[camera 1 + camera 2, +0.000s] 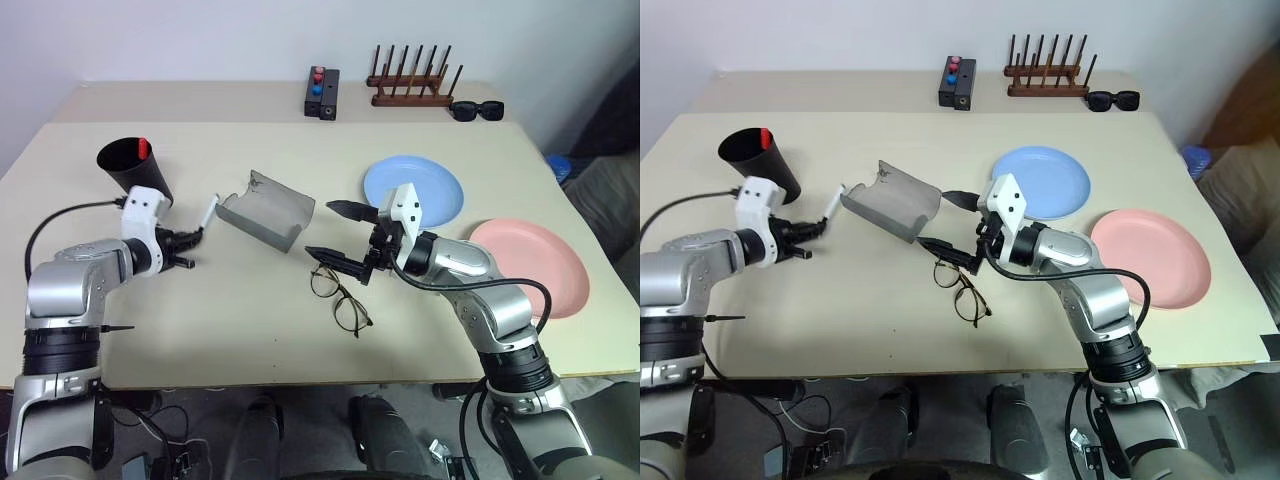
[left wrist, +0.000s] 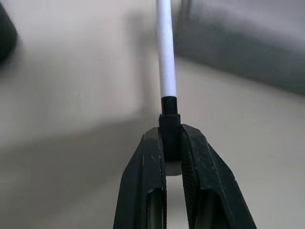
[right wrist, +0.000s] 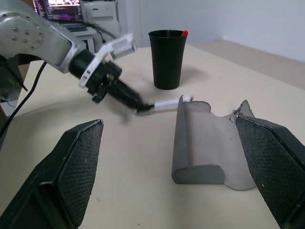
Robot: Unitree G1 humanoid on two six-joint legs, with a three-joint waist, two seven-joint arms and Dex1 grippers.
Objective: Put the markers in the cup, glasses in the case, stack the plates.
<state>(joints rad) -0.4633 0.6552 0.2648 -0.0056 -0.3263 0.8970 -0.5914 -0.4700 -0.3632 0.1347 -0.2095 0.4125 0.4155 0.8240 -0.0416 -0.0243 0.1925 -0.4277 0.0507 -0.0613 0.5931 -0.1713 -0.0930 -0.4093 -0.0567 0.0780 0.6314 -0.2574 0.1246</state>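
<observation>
Beige counter [image 1: 250, 320]: left gripper [image 1: 196, 238] clamps the white marker [image 1: 207, 213] beside the case [image 1: 265, 210]; right gripper [image 1: 340, 236] gapes above the glasses [image 1: 338, 296].

Two plates [image 1: 413, 188], two markers [image 1: 205, 215], one cup [image 1: 134, 169], one case [image 1: 265, 208]

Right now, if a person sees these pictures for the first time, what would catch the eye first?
Probably the left gripper, shut on the black end of the white marker, beside the open grey case at the table's middle. Next, the right gripper, jaws wide open, hovers just above the wire-framed glasses. Behind the left gripper stands the black cup, a red-capped marker already in it.
</observation>
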